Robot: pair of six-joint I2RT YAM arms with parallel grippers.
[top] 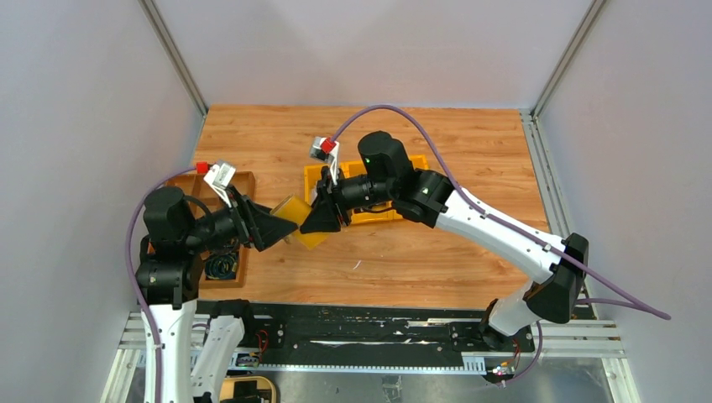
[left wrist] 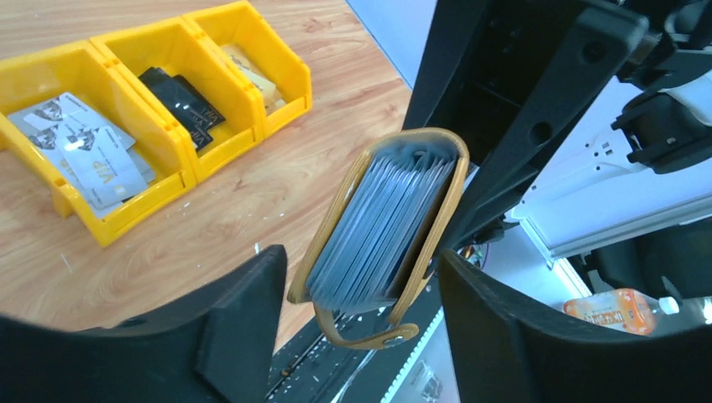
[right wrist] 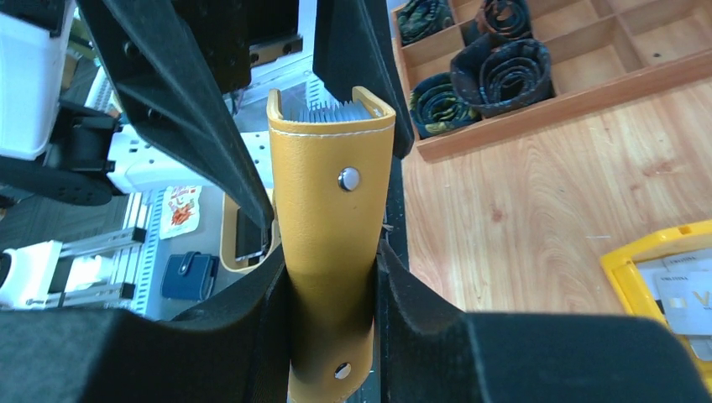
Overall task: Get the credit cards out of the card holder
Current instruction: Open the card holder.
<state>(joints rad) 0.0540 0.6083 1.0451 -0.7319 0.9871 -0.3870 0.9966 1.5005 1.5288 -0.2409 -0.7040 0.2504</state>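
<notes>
Both arms (top: 495, 225) are white with black joints, purple cables (top: 395, 107) and black pincer fingers (left wrist: 520, 336).

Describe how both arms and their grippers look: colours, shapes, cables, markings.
White links and bulky black joint housings make up the left arm and right arm; each trails a purple cable. The left gripper and right gripper have broad, wedge-shaped matt black fingers. Each wrist carries a small pale camera module with a red tab.

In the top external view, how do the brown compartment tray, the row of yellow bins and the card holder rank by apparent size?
1. brown compartment tray and row of yellow bins: alike, both partly hidden, so unranked.
2. card holder: clearly smallest.
</notes>
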